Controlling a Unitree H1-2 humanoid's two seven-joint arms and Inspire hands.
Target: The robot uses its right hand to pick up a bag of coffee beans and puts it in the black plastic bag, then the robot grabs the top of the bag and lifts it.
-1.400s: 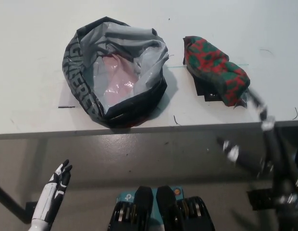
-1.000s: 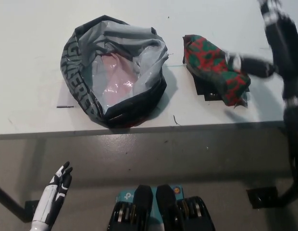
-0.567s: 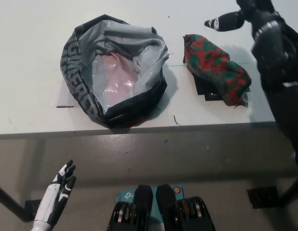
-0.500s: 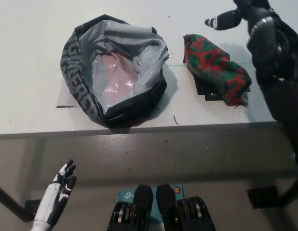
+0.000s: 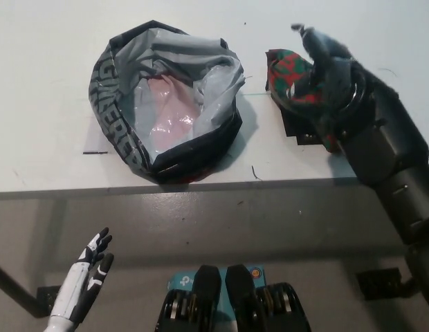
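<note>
White table — grey floor below its edge.

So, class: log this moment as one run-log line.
right hand: over coffee bag, grasp unclear | black plastic bag: open | left hand: resting low, open

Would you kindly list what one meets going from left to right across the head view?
White left hand at lower left → black plastic bag, mouth open → red and green coffee bean bag → black right hand above it.

- The black right robot hand lies over the red-green coffee bean bag on the white desk.
- The black plastic bag gapes open beside it.
- The white left robot hand hangs low, below the desk edge, fingers apart.
</note>
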